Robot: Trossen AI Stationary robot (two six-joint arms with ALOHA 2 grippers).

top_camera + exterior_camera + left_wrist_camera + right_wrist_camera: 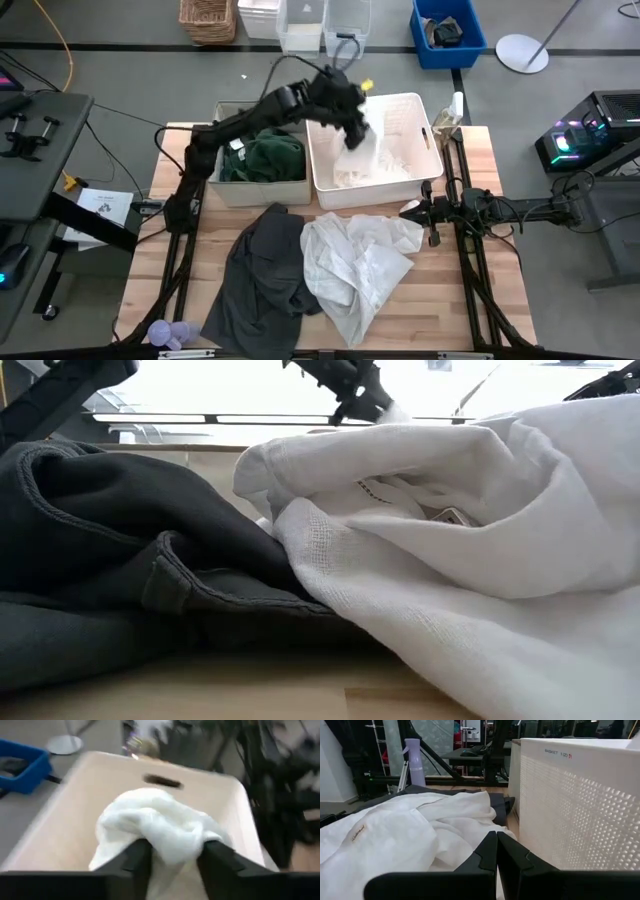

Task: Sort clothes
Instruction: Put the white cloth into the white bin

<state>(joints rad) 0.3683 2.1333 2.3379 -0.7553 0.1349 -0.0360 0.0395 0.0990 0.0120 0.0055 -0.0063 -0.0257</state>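
My left gripper [352, 122] is over the white basket [425, 170] at the table's far side, shut on a white garment [160, 822] that hangs down into it onto other white cloth [375, 172]. A dark green top [270, 158] lies in the left basket [222, 185]. A dark grey garment [262, 272] and a white shirt [362, 258] lie crumpled on the table, touching each other. My right gripper [408, 208] is shut and empty, just near of the white basket, beside the white shirt [395, 835]. No plaid shirt shows. My left gripper pinches a bunched fold of the white garment [172, 842] between its two fingers [136, 862], several layers thick. The fingers come from above, slanting down toward the basket's inside. The garment bulges out past the fingers and hangs below them [358, 150] into the white basket.
A lavender tumbler stands at the table's near left corner. The white basket's perforated wall [580, 795] stands right beside my right gripper. Bare wood [470, 300] shows at the near right. Bins and a wicker basket [208, 20] stand on the floor beyond the table.
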